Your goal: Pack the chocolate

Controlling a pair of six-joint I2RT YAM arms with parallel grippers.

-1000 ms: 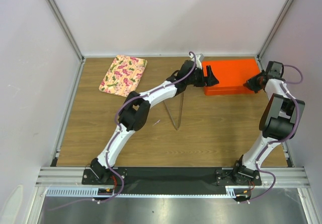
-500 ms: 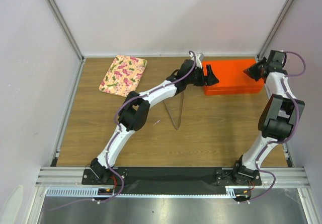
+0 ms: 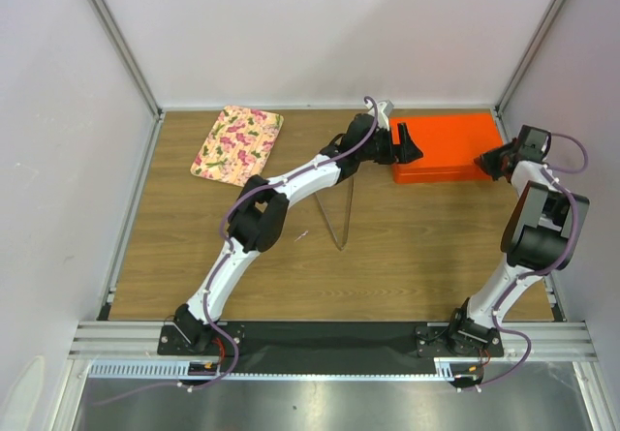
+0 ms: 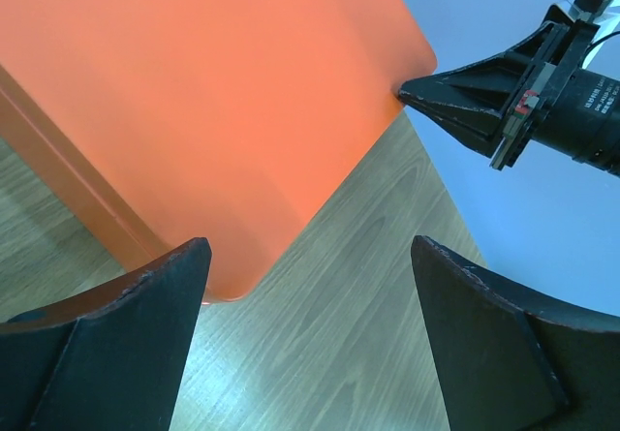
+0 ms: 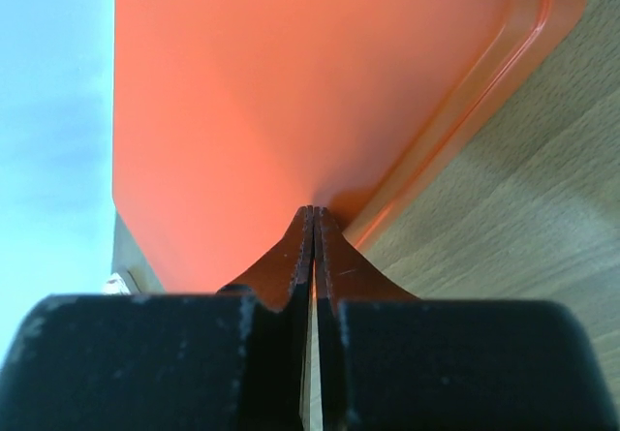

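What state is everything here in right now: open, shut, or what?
Orange box: shut, lid on.
Left arm: jaws wide open at the box's left end, holding nothing.
Right arm: jaws shut tight, tips at the box's near right corner.
Flowered tray: lying flat, nothing on it.

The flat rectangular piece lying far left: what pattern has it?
The flat rectangular piece bears pink flowers on pale yellow; top external view shows it best.
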